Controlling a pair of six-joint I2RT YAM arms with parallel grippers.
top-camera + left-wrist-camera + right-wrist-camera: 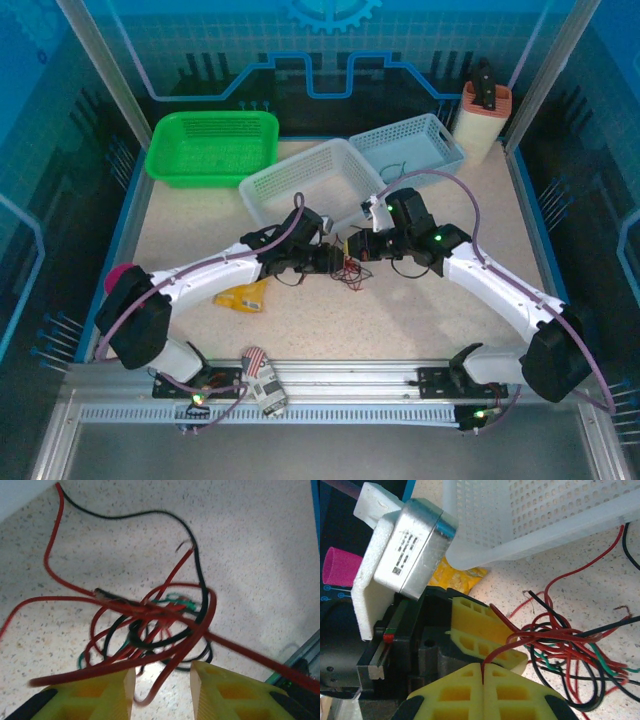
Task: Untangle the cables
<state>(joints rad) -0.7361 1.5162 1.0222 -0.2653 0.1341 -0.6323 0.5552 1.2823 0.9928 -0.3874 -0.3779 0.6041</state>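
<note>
The cables (350, 272) lie in one tangle of thin red, black and green wires on the speckled table between my two grippers. My right gripper (483, 666) is shut on a red strand that rises from the cables (560, 640); it sits at the tangle's right side (366, 248). My left gripper (338, 258) faces it from the left. Its yellow fingers (107, 692) stand apart, and a red loop of the cables (150, 615) hangs loosely through the gap of the left gripper (162, 680), unpinched. One left finger (485, 630) shows just behind my right jaws.
A white basket (300, 185) stands right behind the tangle, a pale blue basket (405, 145) and a green basket (212, 145) further back. A yellow packet (245, 297) lies under the left arm. A beige container (483, 120) stands at the back right.
</note>
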